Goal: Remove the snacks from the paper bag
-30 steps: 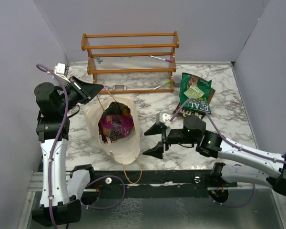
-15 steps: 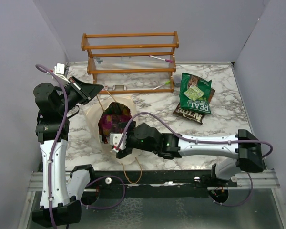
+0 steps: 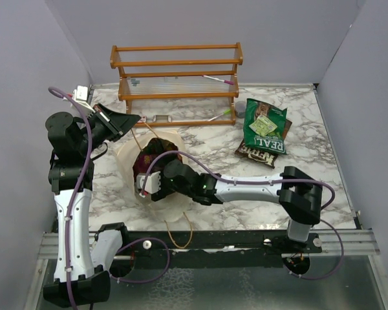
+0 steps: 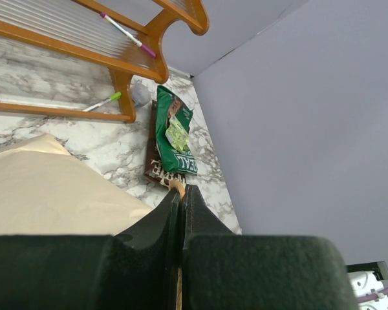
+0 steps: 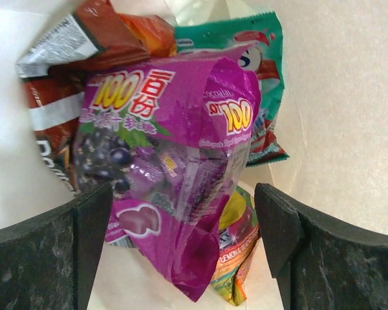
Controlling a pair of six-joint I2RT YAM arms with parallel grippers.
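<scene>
On my overhead feed the paper bag (image 3: 125, 166) lies on the marble surface (image 3: 310, 168) with its mouth open towards the camera, and I place everything else from that bag. My left hand (image 4: 181, 210) sits just past the bag's far left corner, its fingers pressed together with no gap; the left wrist view shows a sliver of tan between the tips, which is the cord handle (image 3: 144, 131) running back down to the bag's rim. My right hand (image 5: 181, 242) is inside the bag's mouth, the arm reaching in across the bag's right side. It stands wide, one finger on either side of the purple packet (image 5: 174, 148), and I cannot tell whether either finger touches the foil. Packed in the bag with that one are an orange-red packet (image 5: 110, 32) above it in the right wrist view, a teal packet (image 5: 262, 58) behind it, and a yellowish packet (image 5: 236, 261) peeking out below. Well to the right of the bag, out on the surface, a green packet (image 3: 275, 139) with white lettering lies on top of a brown packet (image 3: 247, 153), with a small light green packet (image 3: 263, 125) resting on the green one. Beyond the bag's far end stands the wooden rack (image 3: 178, 62). The bag's second handle loop (image 3: 178, 234) trails from its near end.
</scene>
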